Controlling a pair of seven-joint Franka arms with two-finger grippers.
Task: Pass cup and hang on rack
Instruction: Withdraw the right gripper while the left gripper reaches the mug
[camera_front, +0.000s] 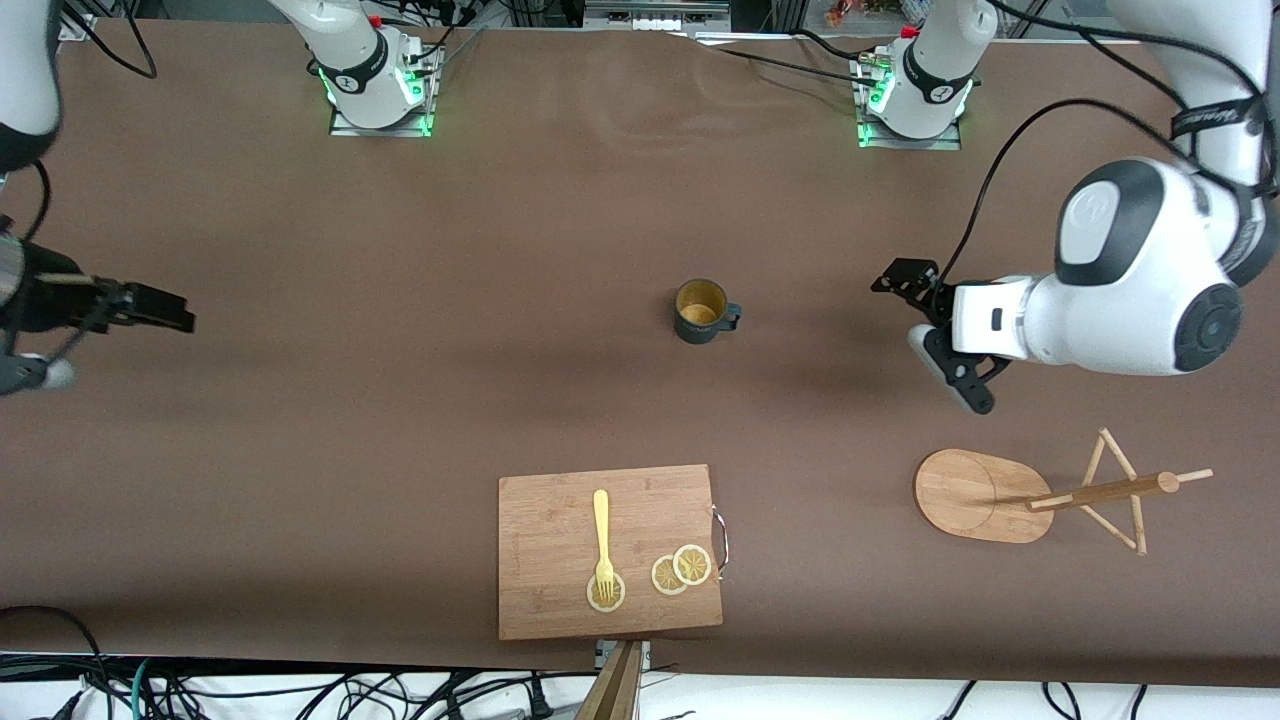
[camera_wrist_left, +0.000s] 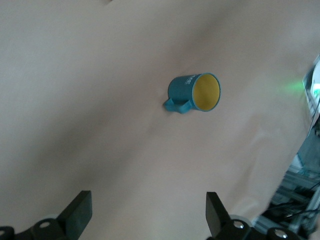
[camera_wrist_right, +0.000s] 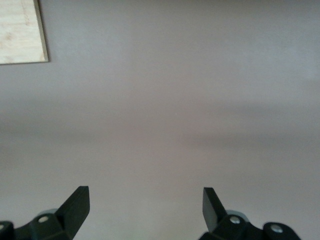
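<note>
We judge the cup (camera_front: 704, 311) rigid, light and breakable, its handle (camera_front: 731, 318) facing the rack (camera_front: 985, 496). We'd pinch its rim (both grippers spread wide, empty): left gripper (camera_front: 921, 328) beside the cup, right gripper (camera_front: 150, 306) waiting well apart.

cup (camera_front: 704, 311) mid-table, rack (camera_front: 1030, 492) toward left arm's end

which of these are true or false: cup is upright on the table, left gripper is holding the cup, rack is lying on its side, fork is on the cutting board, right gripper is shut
1. The cup stands upright on the table. True.
2. The left gripper holds the cup. False: it is open, empty, over bare table beside the cup.
3. The rack lies on its side. False: its base sits flat, post upright.
4. The fork lies on the cutting board. True.
5. The right gripper is shut. False: it is open and empty.
</note>
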